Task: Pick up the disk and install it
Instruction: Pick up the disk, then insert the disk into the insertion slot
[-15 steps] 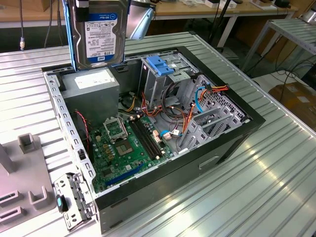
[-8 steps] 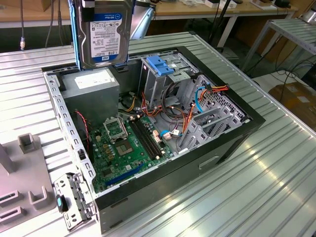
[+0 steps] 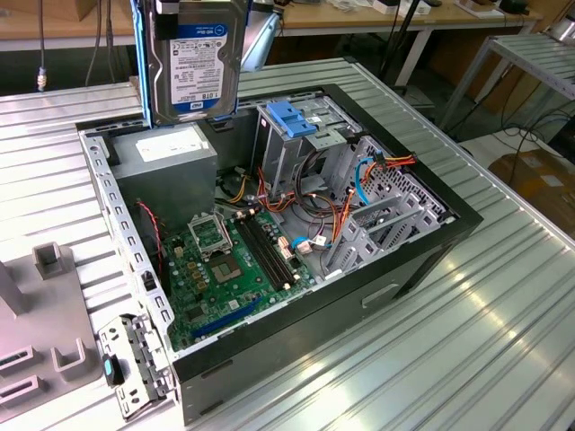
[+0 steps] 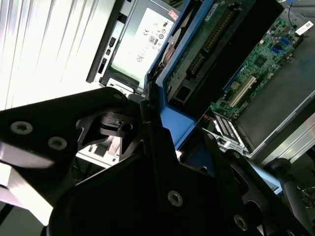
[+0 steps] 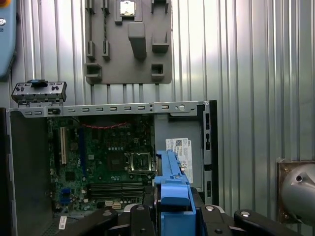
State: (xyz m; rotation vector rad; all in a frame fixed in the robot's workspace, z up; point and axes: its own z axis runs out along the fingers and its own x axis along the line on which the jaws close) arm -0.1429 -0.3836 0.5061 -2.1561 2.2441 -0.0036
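End effector (image 5: 173, 212) is clamped on the disk (image 3: 193, 63), held upright above the open computer case (image 3: 296, 346). Stiff, dense and shock-sensitive, it is apparently gripped across its blue rails.

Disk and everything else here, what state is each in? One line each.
disk, held upright in the air above the computer case
gripper, shut on the disk
computer case, lying on its side, open, side panel off
processor socket, no cooler fitted

Open computer case (image 3: 359, 310) on ribbed metal table (image 3: 503, 350), green motherboard (image 3: 225, 269) inside, grey fixture plate (image 3: 40, 364) nearby
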